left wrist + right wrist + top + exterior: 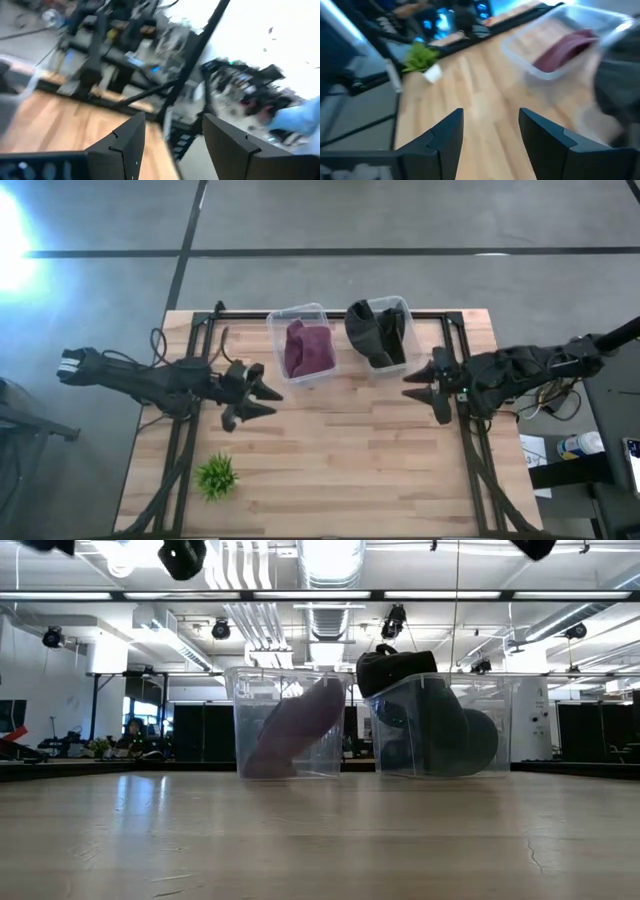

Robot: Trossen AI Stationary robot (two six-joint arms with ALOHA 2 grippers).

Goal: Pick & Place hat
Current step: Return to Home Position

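A maroon hat lies inside a clear bin at the table's far side; it also shows through the bin wall in the low view and in the right wrist view. A black hat fills the clear bin to its right, bulging over the rim. My left gripper hovers open over the table's left part, near the maroon hat's bin. My right gripper hovers open at the right, below the black hat's bin. Both hold nothing.
A small green plant stands near the table's near-left corner, also seen as a plant in the right wrist view. Bare wood spreads across the middle and near side. Black frame rails run along the left and right sides.
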